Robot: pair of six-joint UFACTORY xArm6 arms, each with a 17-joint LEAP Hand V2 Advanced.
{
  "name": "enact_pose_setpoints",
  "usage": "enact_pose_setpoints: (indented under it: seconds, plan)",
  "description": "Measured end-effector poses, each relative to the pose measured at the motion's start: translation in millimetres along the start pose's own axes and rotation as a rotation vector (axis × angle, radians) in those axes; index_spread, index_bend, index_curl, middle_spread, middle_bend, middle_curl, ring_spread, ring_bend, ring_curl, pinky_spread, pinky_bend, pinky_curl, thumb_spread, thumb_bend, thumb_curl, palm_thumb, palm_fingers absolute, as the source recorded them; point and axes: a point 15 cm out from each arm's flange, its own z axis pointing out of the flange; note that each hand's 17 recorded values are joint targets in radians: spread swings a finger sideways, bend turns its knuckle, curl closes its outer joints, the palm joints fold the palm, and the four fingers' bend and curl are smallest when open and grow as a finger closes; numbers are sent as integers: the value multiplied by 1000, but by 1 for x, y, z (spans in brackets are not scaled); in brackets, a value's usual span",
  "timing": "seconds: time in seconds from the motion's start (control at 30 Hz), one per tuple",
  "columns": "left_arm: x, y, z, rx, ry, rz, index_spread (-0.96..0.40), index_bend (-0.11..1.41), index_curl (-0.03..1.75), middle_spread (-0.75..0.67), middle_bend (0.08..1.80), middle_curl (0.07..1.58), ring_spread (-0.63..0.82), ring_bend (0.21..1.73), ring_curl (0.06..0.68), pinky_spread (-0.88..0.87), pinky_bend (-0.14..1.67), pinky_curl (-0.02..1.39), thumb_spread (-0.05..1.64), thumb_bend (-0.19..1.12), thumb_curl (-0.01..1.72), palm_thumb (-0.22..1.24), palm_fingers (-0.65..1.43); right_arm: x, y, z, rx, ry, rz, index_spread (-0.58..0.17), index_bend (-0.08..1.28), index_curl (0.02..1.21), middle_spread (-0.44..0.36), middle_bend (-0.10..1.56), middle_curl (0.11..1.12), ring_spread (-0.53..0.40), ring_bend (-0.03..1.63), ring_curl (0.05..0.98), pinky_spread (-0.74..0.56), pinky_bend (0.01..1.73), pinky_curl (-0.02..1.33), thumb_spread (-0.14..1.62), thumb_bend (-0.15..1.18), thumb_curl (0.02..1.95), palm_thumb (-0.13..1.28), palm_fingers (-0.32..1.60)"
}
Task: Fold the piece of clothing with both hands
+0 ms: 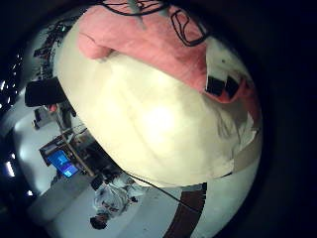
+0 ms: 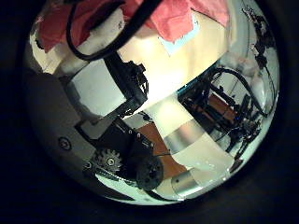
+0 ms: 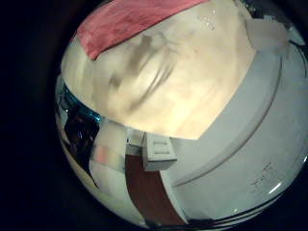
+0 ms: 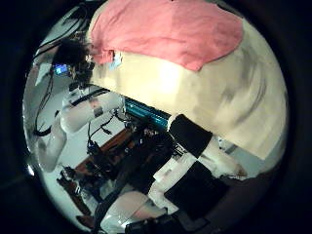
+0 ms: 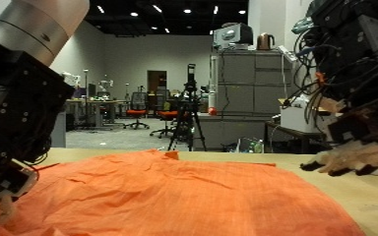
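Note:
An orange piece of clothing (image 5: 176, 197) lies spread flat on the tan table (image 5: 370, 208). My left hand (image 5: 8, 147) hangs low over the cloth's edge on its side, fingers relaxed and pointing down, holding nothing. My right hand (image 5: 350, 147) hovers above the table just past the cloth's other edge, fingers loosely bent and empty. The cloth shows in the left little finger side palm view (image 1: 149, 45), the left thumb side palm view (image 2: 177, 14), the right little finger side palm view (image 3: 125, 24) and the right thumb side palm view (image 4: 166, 34), each time lying on the table away from the palm.
Behind the table stand a grey cabinet (image 5: 248, 98), a tripod (image 5: 189, 108) and office chairs (image 5: 140, 110). Bare tabletop lies beside the cloth under my right hand (image 3: 183, 87).

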Motion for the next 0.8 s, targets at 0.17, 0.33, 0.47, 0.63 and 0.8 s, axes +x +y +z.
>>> enact_pose_setpoints:
  seconds: [0.17, 0.33, 0.47, 0.63, 0.8]
  plan:
    - [0, 3, -6, -4, 1, -2, -648, 339, 802, -515, 1086, 628, -554, 994, 472, -761, 837, 526, 1189, -14, 272, 613, 1120, 3, -1, 22, -20, 5, -13, -284, 168, 311, -13, 246, 359, 105, 354, 289, 162, 256, 307, 1028, -26, 295, 534, 260]
    - [-1, 5, -11, 4, -3, -10, -659, 317, 836, -514, 1088, 627, -554, 994, 474, -762, 833, 531, 1190, -14, 270, 614, 1120, 4, -14, 31, -13, 19, -29, -271, 161, 305, -6, 238, 360, 116, 357, 287, 169, 257, 305, 988, -21, 312, 569, 254]
    - [-1, 8, -11, -3, 2, -15, -668, 298, 862, -513, 1088, 625, -555, 993, 475, -763, 830, 534, 1190, -15, 269, 614, 1120, 10, -19, 38, -6, 57, -36, -222, 146, 296, 18, 234, 365, 111, 375, 292, 172, 268, 307, 957, -21, 327, 614, 242]
    - [-2, 8, -12, -2, 2, -16, -679, 278, 893, -513, 1089, 624, -556, 988, 477, -765, 827, 538, 1190, -15, 268, 615, 1120, 14, -18, 58, -55, 84, -43, -174, 148, 284, 42, 237, 373, 97, 396, 300, 176, 289, 313, 926, -26, 339, 648, 219]
    - [-2, 9, -13, -6, 3, -15, -689, 261, 919, -513, 1091, 623, -558, 986, 479, -769, 817, 538, 1190, -15, 267, 615, 1120, 19, -23, 70, -81, 118, -47, -154, 150, 279, 30, 274, 392, 71, 417, 307, 171, 283, 310, 910, -27, 347, 665, 232]
